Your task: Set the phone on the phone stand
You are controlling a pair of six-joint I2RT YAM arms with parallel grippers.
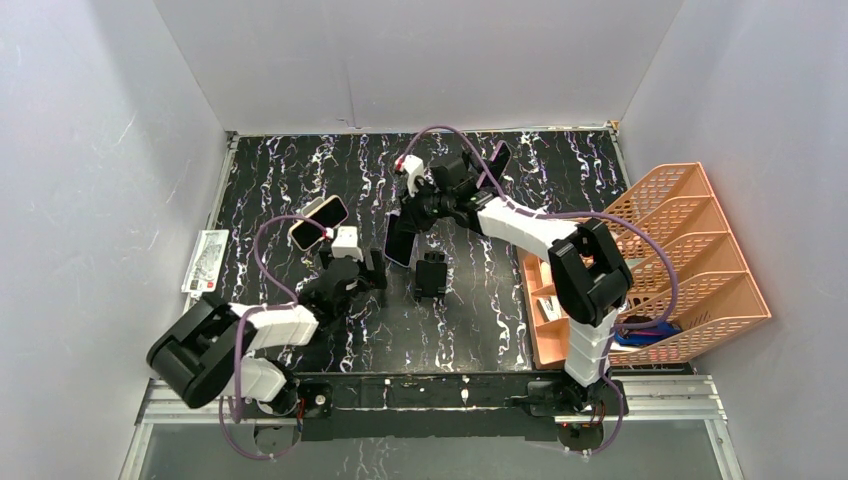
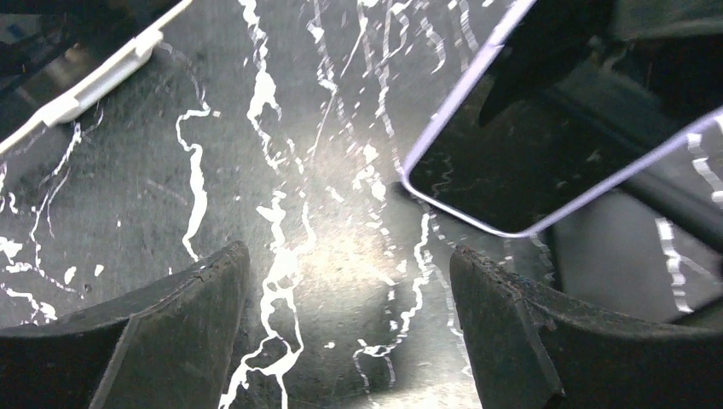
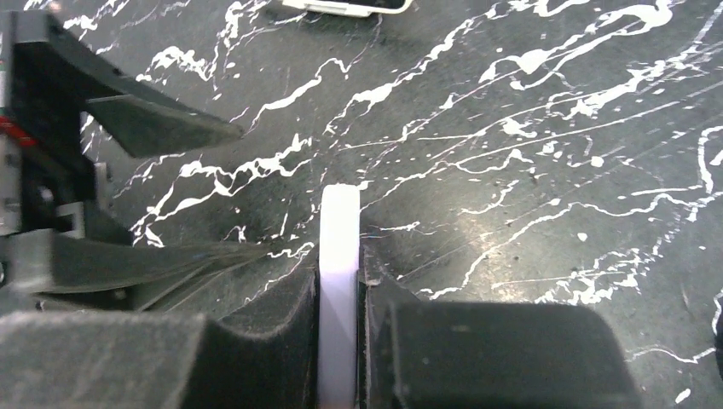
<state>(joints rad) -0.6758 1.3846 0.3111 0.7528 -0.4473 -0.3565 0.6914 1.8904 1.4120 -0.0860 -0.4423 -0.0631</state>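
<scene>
White-edged phone point(image 3: 339, 223) in outstretched right gripper point(image 3: 339, 288)

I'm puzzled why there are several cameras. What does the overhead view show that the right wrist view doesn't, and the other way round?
Only the overhead view shows the left arm and right arm whole, the black phone stand and the orange file rack. Only the right wrist view shows, close up, the right tool pinching the phone by its thin pale edge. Both show that phone, a second phone with a white case propped on a white stand, and the black marbled table.
</scene>
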